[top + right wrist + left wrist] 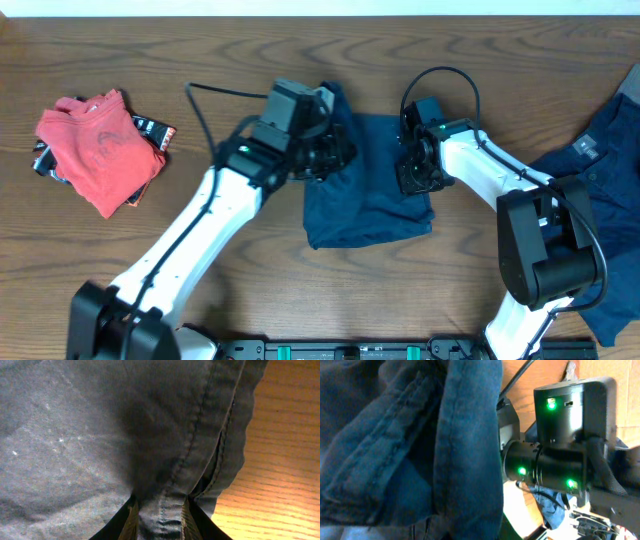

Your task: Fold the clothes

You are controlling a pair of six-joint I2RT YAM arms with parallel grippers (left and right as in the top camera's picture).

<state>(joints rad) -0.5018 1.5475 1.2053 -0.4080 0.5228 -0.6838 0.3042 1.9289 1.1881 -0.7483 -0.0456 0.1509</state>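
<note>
Dark blue cloth point(365, 210) on the worktop point(100, 260).
Right tool point(161, 521) sits part open at its hem; left tool point(338, 155), I cannot tell.

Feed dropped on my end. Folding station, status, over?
Right claw part open at blue garment hem. Left claw buried in same cloth, grip unclear. Red shirt lies well clear, far left.

No text or label legible — anywhere.
</note>
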